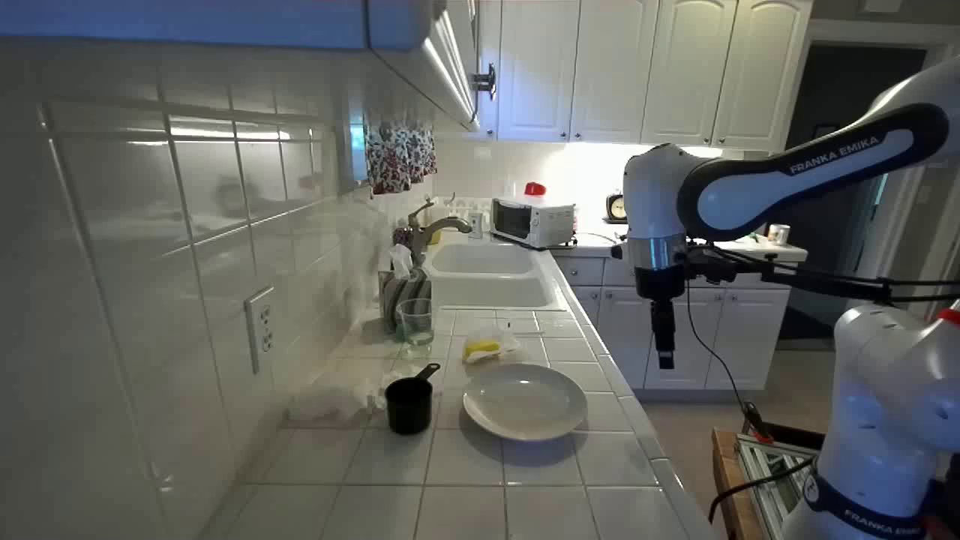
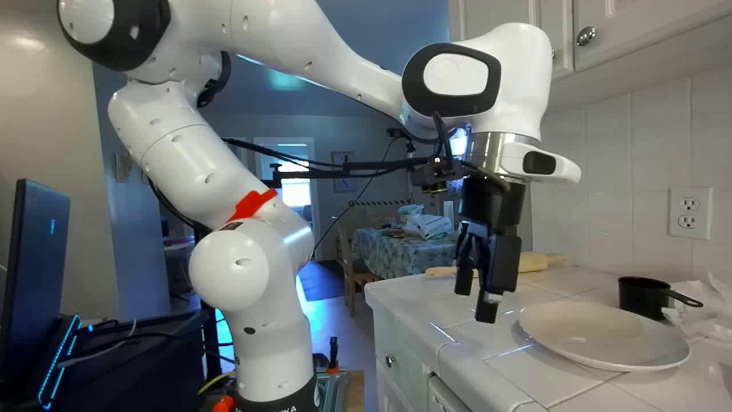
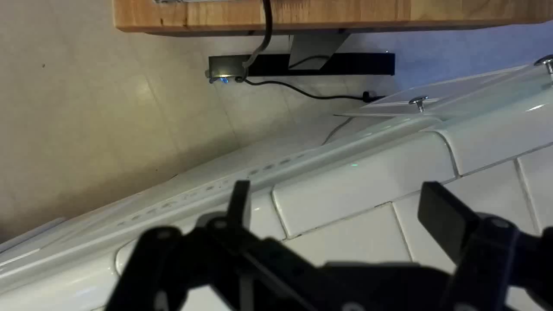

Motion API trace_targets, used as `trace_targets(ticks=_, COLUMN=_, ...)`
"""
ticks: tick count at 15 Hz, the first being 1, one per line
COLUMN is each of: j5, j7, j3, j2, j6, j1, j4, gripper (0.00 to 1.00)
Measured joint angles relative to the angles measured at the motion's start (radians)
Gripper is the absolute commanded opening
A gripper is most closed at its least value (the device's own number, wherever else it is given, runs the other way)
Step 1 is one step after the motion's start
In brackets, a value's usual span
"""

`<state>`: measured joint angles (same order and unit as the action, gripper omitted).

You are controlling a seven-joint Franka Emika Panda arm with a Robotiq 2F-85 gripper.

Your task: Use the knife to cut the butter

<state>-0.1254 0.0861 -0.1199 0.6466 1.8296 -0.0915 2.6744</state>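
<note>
Nearest up front is the black cup (image 1: 409,406), standing upright on the white tiled counter (image 1: 461,510), and the white plate (image 1: 525,409) is right beside it, lying face up. Just past the plate you've got the butter (image 1: 481,348), a small yellow lump on the counter with some crumpled wrap (image 1: 505,345) bunched up next to it. The gripper (image 3: 341,207) is up in the air near the counter's outer edge, pointing down and well apart from the butter, and the wrist view has its fingers (image 3: 445,216) spread wide, with just tile showing between them. A clear glass (image 1: 418,328) stands a bit behind the cup, and there's a striped tissue box (image 1: 403,288) pretty much right behind that. Further back it's the sink (image 1: 491,291) and faucet (image 1: 442,223), then a little white oven (image 1: 546,225) with something red (image 1: 535,189) showing above it (too small to tell what), and white cabinets (image 1: 611,67) at the back.
</note>
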Motion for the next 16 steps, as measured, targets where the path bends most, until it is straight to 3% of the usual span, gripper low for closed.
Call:
trace_targets(ticks=9, j5=-0.017, j7=0.006, j3=-0.009, j2=0.001, j6=-0.001, j1=-0.007, j4=-0.010, gripper=1.00)
trace_targets(ticks=14, j5=-0.231, j7=0.237, j3=-0.148, j2=0.085, j6=-0.004, j1=-0.116, j4=-0.087, gripper=1.00)
trace_targets(ticks=16, j5=-0.289, j7=0.324, j3=-0.192, j2=0.100, j6=0.015, j1=-0.126, j4=-0.134, gripper=1.00)
